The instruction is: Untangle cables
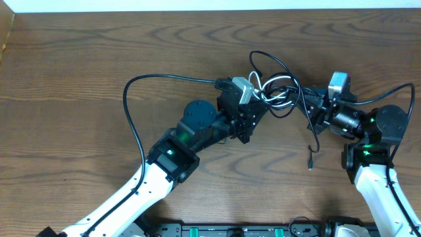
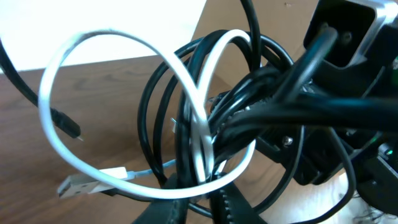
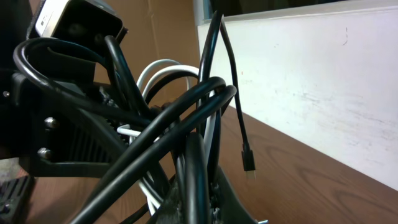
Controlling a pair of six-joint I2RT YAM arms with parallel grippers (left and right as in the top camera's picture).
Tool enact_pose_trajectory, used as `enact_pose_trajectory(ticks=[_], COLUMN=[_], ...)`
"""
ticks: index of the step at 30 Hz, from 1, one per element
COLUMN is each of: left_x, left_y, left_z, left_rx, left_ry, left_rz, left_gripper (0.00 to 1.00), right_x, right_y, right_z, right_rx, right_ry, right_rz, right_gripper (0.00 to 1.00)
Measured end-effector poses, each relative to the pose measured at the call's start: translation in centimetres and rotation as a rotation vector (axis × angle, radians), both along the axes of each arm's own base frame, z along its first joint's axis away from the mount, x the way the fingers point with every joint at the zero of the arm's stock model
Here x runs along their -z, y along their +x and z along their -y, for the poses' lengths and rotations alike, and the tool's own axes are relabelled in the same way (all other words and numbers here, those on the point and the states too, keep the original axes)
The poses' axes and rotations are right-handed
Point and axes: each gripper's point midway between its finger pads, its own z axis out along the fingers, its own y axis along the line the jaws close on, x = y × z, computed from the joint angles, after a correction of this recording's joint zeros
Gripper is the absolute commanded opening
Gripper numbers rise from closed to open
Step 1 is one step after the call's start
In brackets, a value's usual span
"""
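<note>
Dark wood grain covers the surface in the overhead view, and the two arms meet to the right of centre. We find the cables bunched in one tight knot directly between the two claws. The left claw comes at it from the near left and the right claw from the near right. Both touch the bundle, so neither arm is nearer.

The knot's long axis runs along the line joining the claws, roughly left to right. We judge that any pull to loosen it has to go outward along that line.

In the left wrist view the fingers sit close together, with black strands and the white cord running down between them, so we read that claw as clamped on the cables. The right claw is pressed together on black strands of the same bundle. One thin black tail hangs free toward the near edge, its plug dangling above the wood.
</note>
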Motion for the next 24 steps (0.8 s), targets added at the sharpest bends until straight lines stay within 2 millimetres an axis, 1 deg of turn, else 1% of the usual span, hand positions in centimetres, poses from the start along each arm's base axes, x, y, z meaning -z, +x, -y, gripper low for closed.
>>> enact_pose_trajectory(ticks=[5,6,8,16,20,24], left_x=[0.0,0.0,0.0,0.19,0.73,0.77], left_y=[0.09,0.09,0.09,0.07,-0.15,-0.63], left_z=[-0.05,-0.05,-0.05,-0.07,-0.25,-0.54], left_rx=[-0.006,-0.006,-0.006,-0.006,-0.002,0.009], left_ry=[0.001,0.001,0.0,0.008,0.037,0.07], left_rz=[0.001,0.001,0.001,-0.002,-0.005,0.021], left_gripper=[0.1,0.08,0.08,0.07,0.08,0.07], right_x=[-0.02,-0.02,0.0,0.02,0.09,0.17], right_y=[0.02,0.02,0.02,0.02,-0.09,-0.36], right_z=[0.01,0.01,0.01,0.01,0.0,-0.07], right_rx=[0.002,0.002,0.001,0.001,-0.006,-0.024], right_ry=[0.0,0.0,0.0,0.0,-0.002,-0.005], right_rz=[0.0,0.0,0.0,-0.002,-0.004,-0.007], right_gripper=[0.01,0.01,0.01,0.01,0.01,0.01])
